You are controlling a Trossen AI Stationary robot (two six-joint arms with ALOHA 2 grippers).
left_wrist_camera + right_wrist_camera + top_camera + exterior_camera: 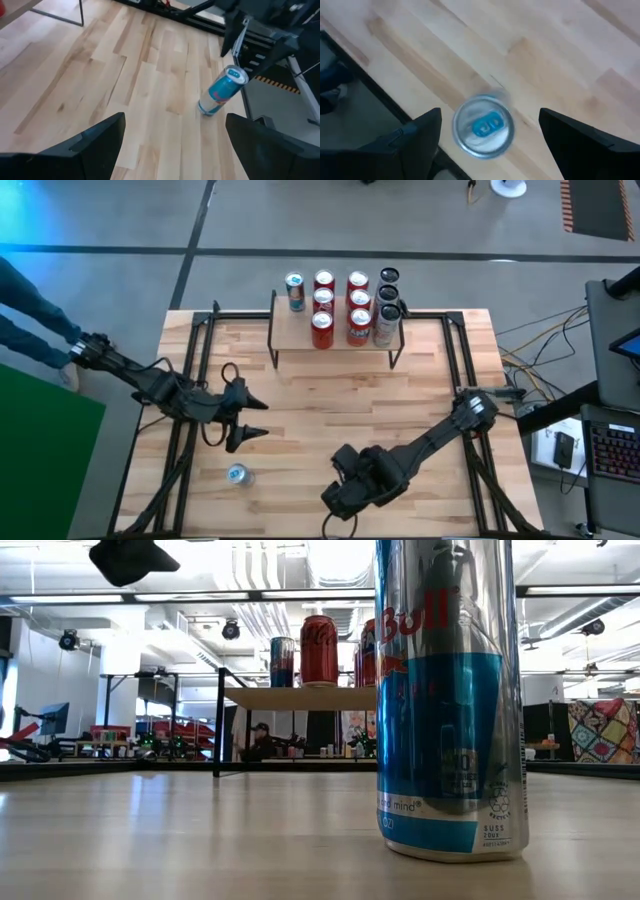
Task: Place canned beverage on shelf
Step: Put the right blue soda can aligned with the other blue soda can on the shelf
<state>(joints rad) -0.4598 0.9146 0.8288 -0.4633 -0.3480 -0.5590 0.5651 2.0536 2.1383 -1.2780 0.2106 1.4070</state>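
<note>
The canned beverage (237,474), a slim blue and silver can, stands upright on the wooden surface (330,395) near its front left corner, well apart from the shelf (335,330). In the low view the can (450,700) fills the foreground, resting on its base with nothing touching it. Seen from the right wrist view, its silver top with a blue tab (483,125) faces the camera.

The left hand (250,418) hovers just behind the can, toward the middle of the surface, its fingers spread wide and gripping nothing; from its wrist view the can (221,90) stands beyond the two dark fingers (95,140). The right hand (335,492) sits to the right of the can near the front edge, also spread wide and empty, with the can between its fingers (415,135) in view but below them, not in contact.

The shelf stands at the back of the surface. On its plank top are a blue can (294,292) at the left, two columns of red cans (323,305), and a column of dark and silver cans (387,305) at the right.
</note>
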